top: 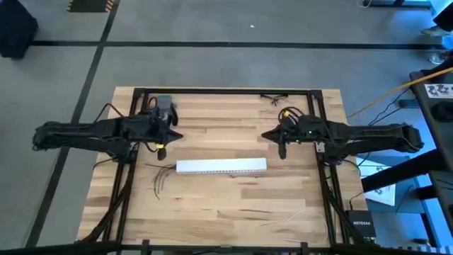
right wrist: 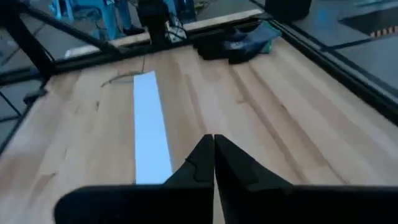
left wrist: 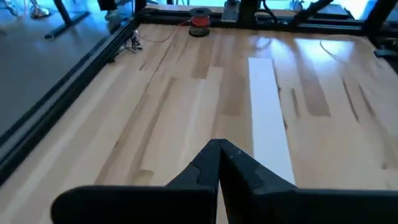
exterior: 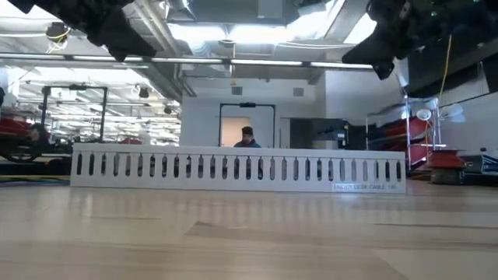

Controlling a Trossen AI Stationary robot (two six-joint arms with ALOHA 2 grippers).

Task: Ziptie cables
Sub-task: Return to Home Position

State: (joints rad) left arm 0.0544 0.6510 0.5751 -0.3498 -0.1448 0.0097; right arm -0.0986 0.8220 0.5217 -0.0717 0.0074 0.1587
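Observation:
The cables (top: 160, 177) lie on the wooden table at the left end of a long white perforated strip (top: 221, 166), their ends splayed toward the near edge. They show faintly in the right wrist view as the cables (right wrist: 118, 79), beyond the strip (right wrist: 152, 124). My left gripper (top: 175, 134) hovers shut above the table, on the far side of the strip's left end. My right gripper (top: 267, 134) hovers shut on the far side of the strip's right end. Both sets of fingers are together with nothing between them, as my left gripper (left wrist: 218, 149) and my right gripper (right wrist: 213, 142) show in their wrist views.
The white strip (exterior: 233, 167) stands on edge across the table's middle. Thin dark pieces (top: 273, 98) lie at the far edge, a pale thin wire (top: 283, 218) near the front right. A black frame (top: 212, 91) borders the table. A person (exterior: 247, 138) is far behind.

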